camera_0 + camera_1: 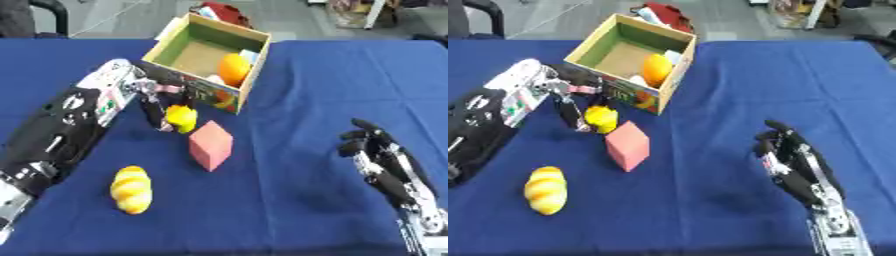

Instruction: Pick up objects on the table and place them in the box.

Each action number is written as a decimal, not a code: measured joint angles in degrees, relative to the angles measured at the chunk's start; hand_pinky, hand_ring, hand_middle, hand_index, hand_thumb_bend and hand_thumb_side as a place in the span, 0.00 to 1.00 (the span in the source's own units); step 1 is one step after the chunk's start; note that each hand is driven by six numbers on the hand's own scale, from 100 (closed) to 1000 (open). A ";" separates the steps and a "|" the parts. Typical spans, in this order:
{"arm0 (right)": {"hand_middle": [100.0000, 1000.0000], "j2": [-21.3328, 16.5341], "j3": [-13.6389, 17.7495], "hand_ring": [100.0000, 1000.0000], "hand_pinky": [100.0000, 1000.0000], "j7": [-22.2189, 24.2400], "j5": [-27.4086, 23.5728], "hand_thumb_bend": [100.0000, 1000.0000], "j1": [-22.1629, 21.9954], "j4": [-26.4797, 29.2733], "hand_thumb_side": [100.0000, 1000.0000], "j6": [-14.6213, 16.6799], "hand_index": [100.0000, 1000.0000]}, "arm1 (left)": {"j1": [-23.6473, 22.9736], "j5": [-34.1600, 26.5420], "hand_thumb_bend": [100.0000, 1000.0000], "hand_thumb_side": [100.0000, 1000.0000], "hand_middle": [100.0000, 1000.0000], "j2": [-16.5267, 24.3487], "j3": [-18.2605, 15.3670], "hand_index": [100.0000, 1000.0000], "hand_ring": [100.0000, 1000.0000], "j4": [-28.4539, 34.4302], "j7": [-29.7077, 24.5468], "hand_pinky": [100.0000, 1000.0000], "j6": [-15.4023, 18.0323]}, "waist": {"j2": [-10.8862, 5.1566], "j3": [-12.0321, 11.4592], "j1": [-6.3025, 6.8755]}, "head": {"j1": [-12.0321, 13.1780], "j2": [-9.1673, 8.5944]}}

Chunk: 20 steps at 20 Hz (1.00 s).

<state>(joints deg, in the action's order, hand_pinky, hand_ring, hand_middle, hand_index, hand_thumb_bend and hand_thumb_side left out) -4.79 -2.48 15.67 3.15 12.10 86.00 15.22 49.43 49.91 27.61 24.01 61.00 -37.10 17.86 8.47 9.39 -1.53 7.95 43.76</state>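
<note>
bread roll (131, 189) nearest, down-left of pink block (210, 145). right hand (378, 155) idle, right of block, fingers relaxed, holding nothing. left hand (150, 97) up-left of block, fingers curled round small yellow object (182, 118). box (168, 48) beyond block, orange (234, 69) inside.

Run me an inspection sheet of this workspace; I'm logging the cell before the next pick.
Surface: blue cloth, creased, on the table.
Job's things: box open at the far side, orange and pale items inside; yellow toy in front of it; pink block; yellow bread.
Clutter: nothing seen.
Hands: left hand curled on the yellow toy; right hand idle, lower right, fingers relaxed.
Cables: thin pale cable on the floor behind the table, upper left.
Surroundings: red item behind the box; grey floor.
</note>
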 measured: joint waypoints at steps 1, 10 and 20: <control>0.62 0.00 0.00 0.59 0.61 0.00 0.00 0.00 0.00 0.00 0.34 0.00 0.89 | -0.01 0.32 0.19 0.10 0.40 0.03 -0.18 0.60 0.39 0.01 1.21 0.50 0.08 | 0.00 -0.02 0.00 | 0.00 0.00; 0.62 0.00 0.14 0.59 0.61 -0.11 0.00 0.00 -0.04 0.00 0.34 -0.09 0.89 | 2.63 -0.03 0.23 0.08 0.38 3.52 -3.17 0.59 0.38 7.83 6.79 0.52 -1.40 | 0.00 -0.46 0.00 | -0.07 -0.01; 0.62 0.00 -0.05 0.59 0.61 -0.05 0.01 0.00 -0.28 -0.09 0.33 -0.11 0.89 | 9.13 12.49 0.24 0.09 0.44 -1.98 -8.50 0.66 0.44 1.35 14.65 0.58 -5.23 | 0.00 0.30 0.00 | 0.22 0.00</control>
<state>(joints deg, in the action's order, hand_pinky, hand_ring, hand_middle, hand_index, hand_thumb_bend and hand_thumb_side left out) -4.79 -2.53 15.62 3.16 11.82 85.91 15.10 58.57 62.40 25.63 15.51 62.35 -22.45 12.63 8.47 9.68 -1.53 8.17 43.76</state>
